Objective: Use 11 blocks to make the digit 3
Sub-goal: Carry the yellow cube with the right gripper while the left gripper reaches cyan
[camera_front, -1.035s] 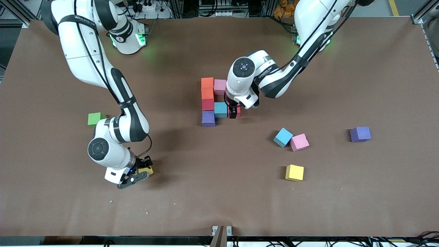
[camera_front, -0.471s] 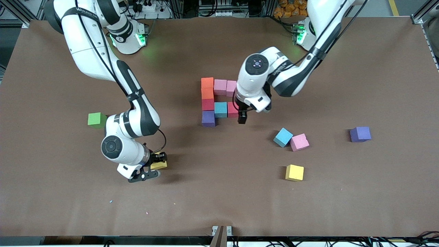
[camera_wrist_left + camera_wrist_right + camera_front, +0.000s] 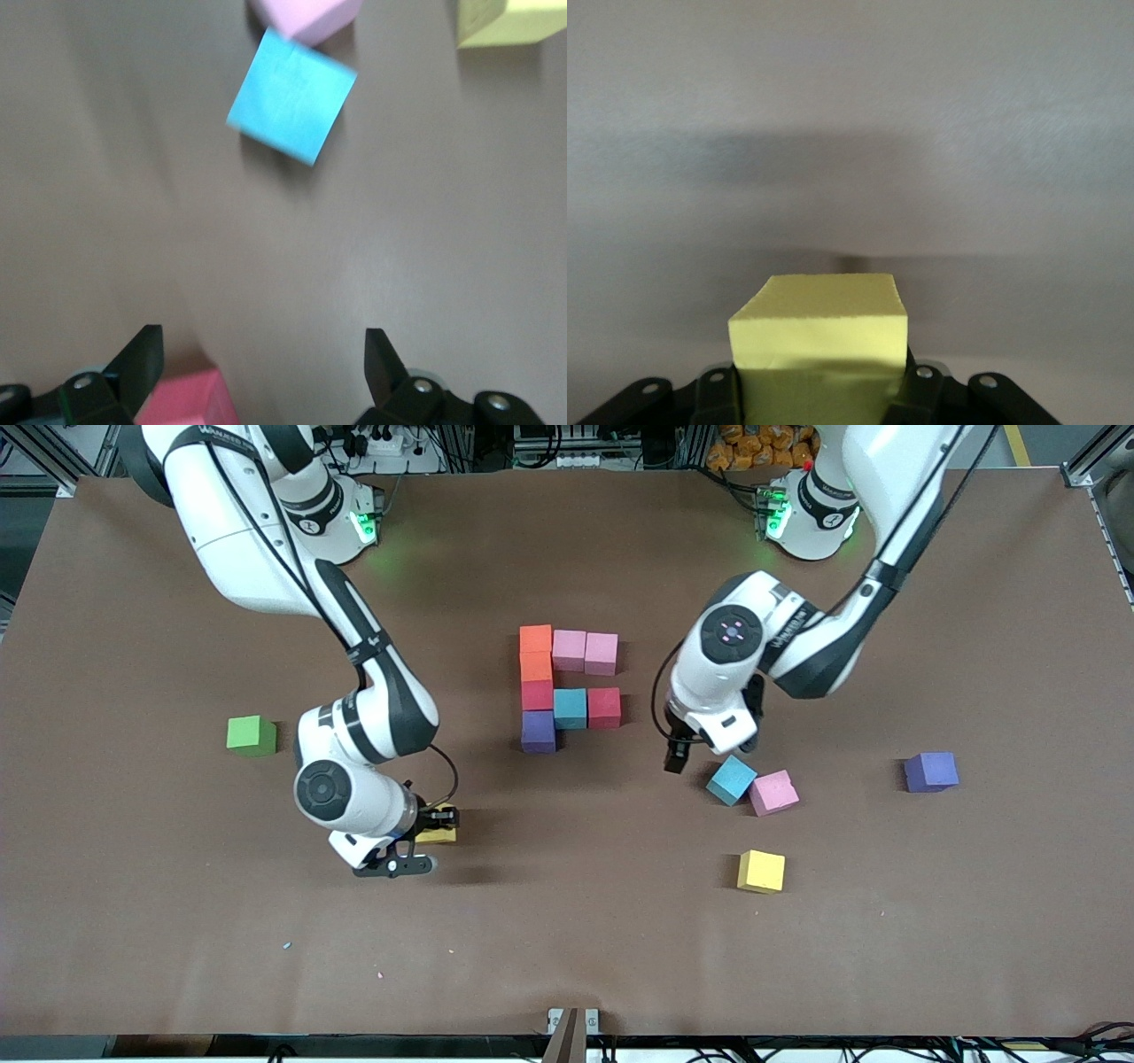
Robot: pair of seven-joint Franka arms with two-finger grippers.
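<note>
The left gripper [image 3: 678, 760] hangs with its jaws wide apart and empty right of centre in the front view, and the loose light blue cube [image 3: 732, 779] lies just lower right of it, turned cornerwise to the table edges and touching a pink cube [image 3: 773, 792]; this arm is much the nearer to it. The right gripper [image 3: 423, 849], lower left of centre, is clamped on a yellow cube [image 3: 819, 341]. The unfinished digit 3 [image 3: 569, 686], eight touching matte cubes, sits at mid-frame, up and right of that yellow cube.
</note>
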